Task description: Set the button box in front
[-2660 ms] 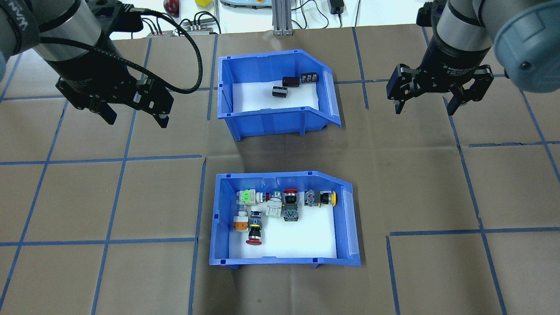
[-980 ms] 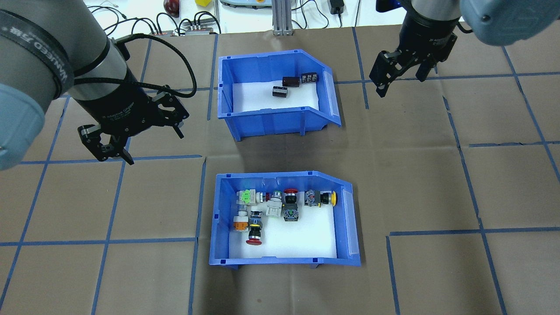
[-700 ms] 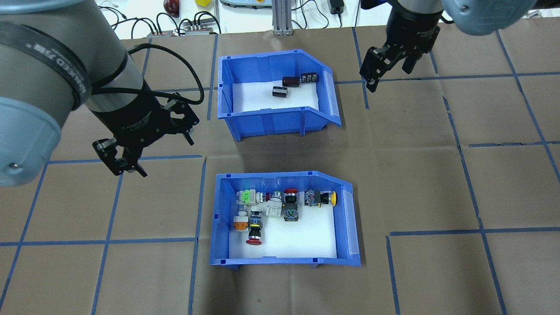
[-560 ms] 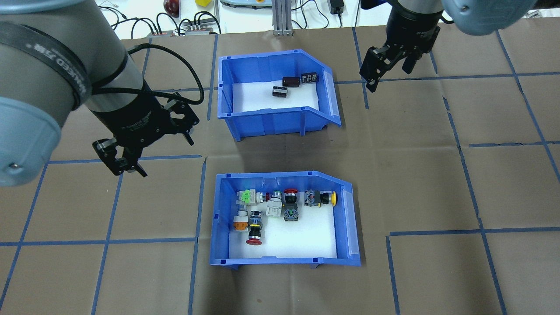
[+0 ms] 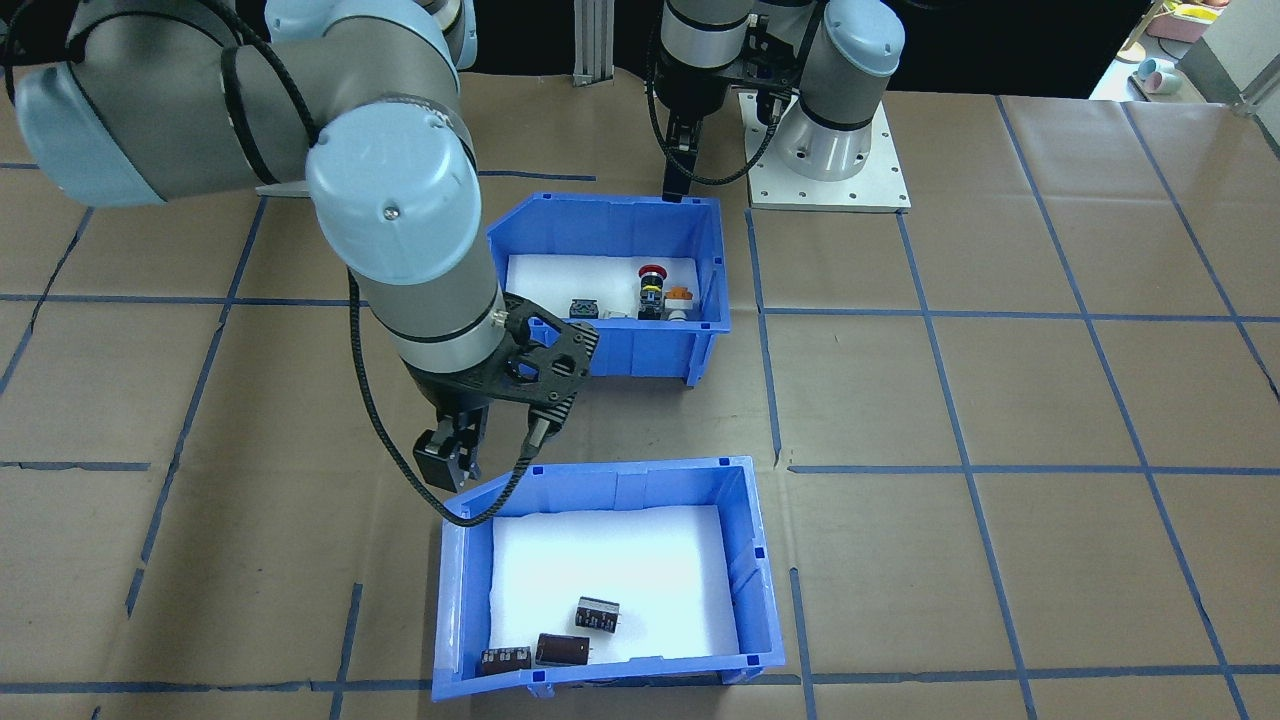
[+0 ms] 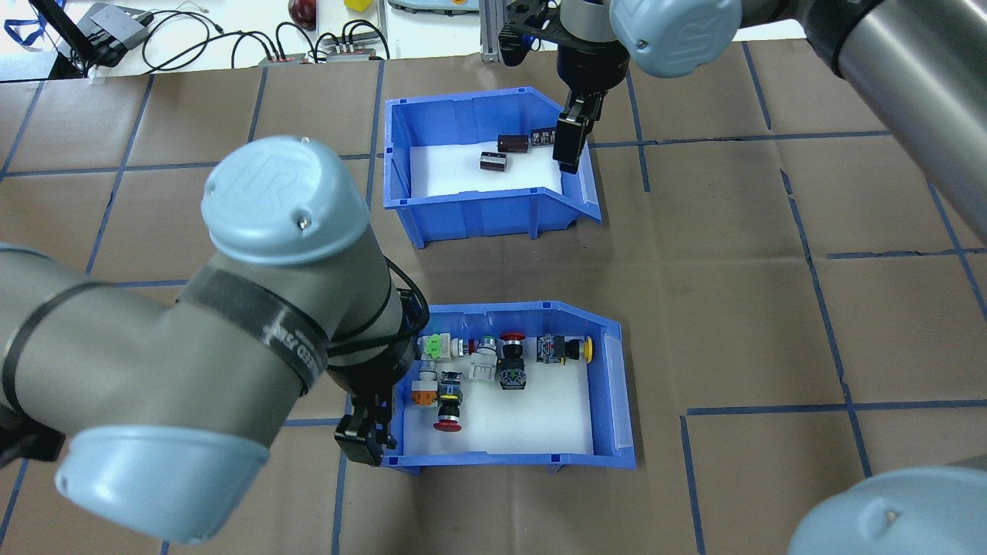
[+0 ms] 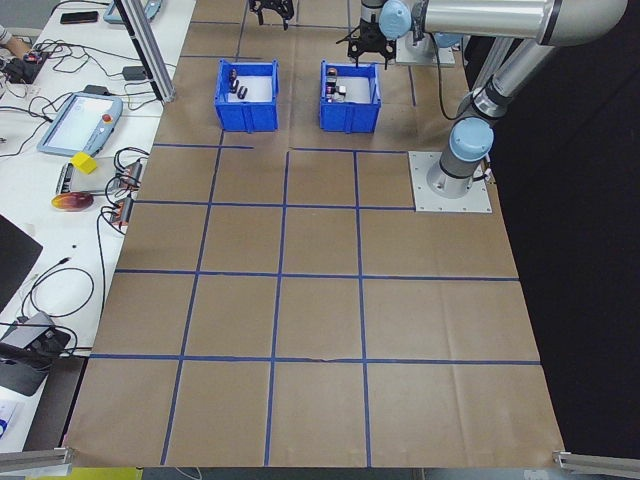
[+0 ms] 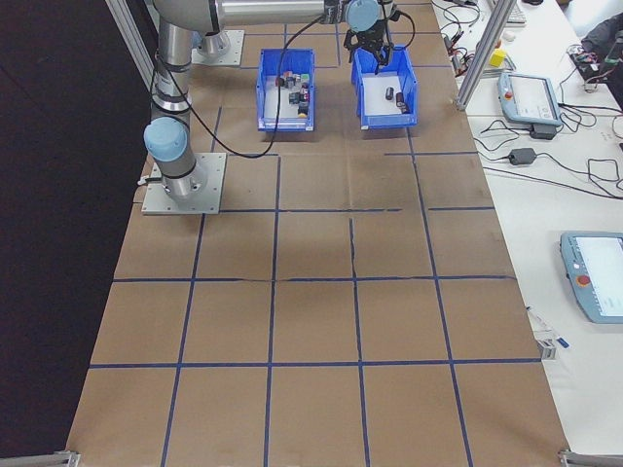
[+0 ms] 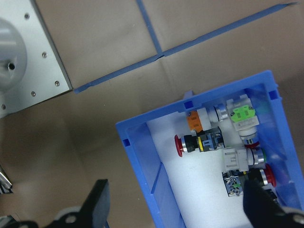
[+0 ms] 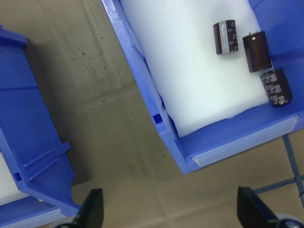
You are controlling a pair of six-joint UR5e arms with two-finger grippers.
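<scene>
Button box point(image 6: 613, 401) lay just nearer the robot than the capacitor bin point(image 6: 470, 204). Judged rigid, light and smooth-walled, its loose switches liable to slide, it suited a rim grasp. Left gripper point(image 6: 368, 441) hovered above its left side, open and empty; right gripper point(image 6: 569, 142) likewise open at the capacitor bin's sloped end.

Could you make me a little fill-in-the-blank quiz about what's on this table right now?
1. Both boxes on the table are the colour ____.
2. The box with the colourful push buttons lies ____ to the robot than the other box.
3. The left pincer is at the corner of the box that holds the ____.
4. The other box holds ____ dark cylinders.

Missing words: blue; nearer; push buttons; three
</scene>
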